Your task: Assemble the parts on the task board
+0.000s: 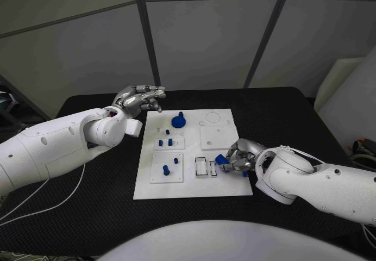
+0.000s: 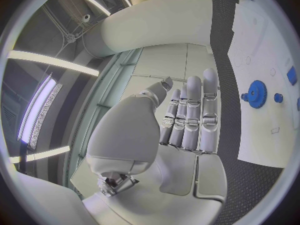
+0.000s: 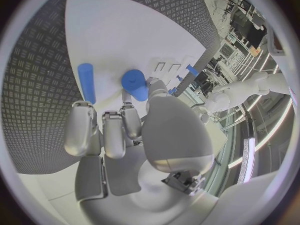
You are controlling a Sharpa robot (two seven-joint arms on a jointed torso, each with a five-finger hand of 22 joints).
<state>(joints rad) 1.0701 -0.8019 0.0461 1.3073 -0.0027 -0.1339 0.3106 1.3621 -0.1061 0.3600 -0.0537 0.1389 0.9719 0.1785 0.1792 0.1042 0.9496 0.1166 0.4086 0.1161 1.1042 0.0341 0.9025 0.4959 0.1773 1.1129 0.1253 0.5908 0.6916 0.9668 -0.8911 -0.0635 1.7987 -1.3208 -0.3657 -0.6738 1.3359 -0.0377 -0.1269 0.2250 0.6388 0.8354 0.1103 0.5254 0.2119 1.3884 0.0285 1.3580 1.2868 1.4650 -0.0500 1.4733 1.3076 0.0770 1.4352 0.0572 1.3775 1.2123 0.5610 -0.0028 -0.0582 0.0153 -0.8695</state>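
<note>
A blue cylindrical part (image 1: 221, 160) was pinched in the right hand (image 1: 239, 156) over the task board's (image 1: 192, 185) near right area; vertical alignment before insertion was judged advisable. The left hand (image 1: 138, 99), loosely spread, held nothing.

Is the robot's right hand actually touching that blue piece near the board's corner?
Touching. In the right wrist view the right hand pinches the blue piece at its fingertips.

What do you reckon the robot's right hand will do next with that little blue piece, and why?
Probably it will carry the blue piece a little toward the narrow slots beside it and lower it in. The right hand seems to pinch the piece at the white board's near right corner, right next to those slots, while the left hand hovers empty beyond the far left edge.
</note>
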